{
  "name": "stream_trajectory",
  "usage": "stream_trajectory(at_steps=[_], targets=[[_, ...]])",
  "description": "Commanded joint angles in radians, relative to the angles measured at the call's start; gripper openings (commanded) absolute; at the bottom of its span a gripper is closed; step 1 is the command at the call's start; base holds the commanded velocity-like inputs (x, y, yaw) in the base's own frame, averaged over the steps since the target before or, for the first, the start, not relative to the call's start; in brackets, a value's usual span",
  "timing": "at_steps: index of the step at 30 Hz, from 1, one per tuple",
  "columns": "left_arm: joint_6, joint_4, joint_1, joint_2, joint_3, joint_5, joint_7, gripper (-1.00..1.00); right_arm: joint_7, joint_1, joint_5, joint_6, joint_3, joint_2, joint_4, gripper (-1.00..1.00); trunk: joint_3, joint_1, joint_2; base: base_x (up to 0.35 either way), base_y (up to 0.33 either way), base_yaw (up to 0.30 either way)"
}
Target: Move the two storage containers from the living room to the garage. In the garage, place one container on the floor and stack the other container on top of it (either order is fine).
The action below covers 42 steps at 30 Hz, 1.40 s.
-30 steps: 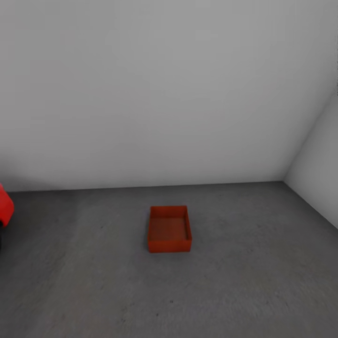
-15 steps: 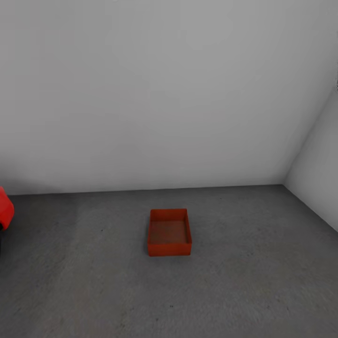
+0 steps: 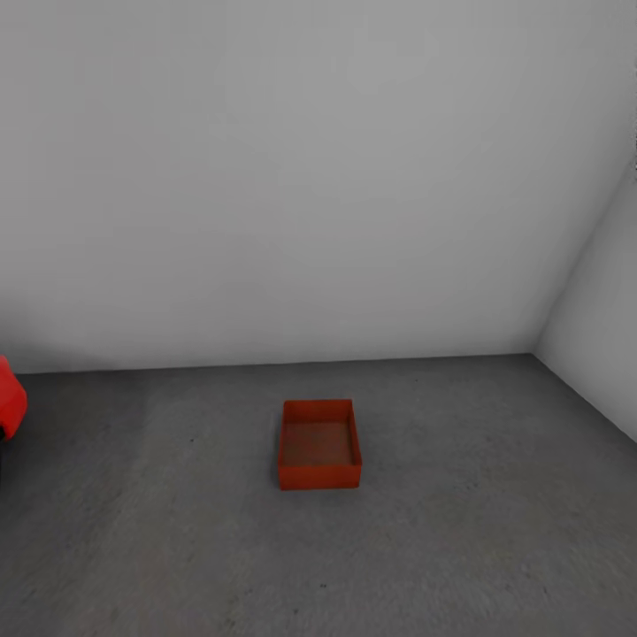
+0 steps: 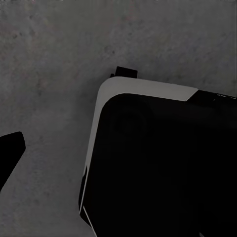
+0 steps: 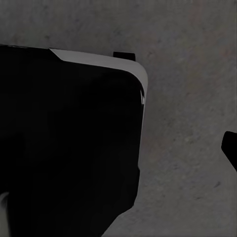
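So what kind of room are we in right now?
Most likely the garage: rough dark grey concrete-like floor, bare pale grey walls, and a rounded red car edge. One orange-red lidless rectangular box sits on the floor.

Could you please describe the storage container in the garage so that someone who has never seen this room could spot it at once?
Start at the pale grey wall facing the head camera and come down to the dark grey floor. The storage container sits alone there, out from the wall's base, near the middle of the view. It is a low, lidless orange-red box, empty inside, unlike the rounded red car at the left edge.
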Motion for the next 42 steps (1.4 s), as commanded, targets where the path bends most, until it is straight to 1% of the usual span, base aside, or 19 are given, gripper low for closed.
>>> stream_trajectory(at_steps=[1,42], targets=[[-0.003,0.001,-0.001,0.0,-0.008,0.008,0.001,1.0,0.001,-0.001,-0.007,-0.005,0.008,0.001,0.003,1.0,0.001,0.0,-0.001,0.0,0.0,0.0],[-0.003,0.001,-0.001,0.002,-0.008,0.007,0.0,1.0,0.001,-0.001,-0.007,-0.005,0.008,0.001,0.003,1.0,0.066,0.0,-0.001,0.0,0.0,0.0]])
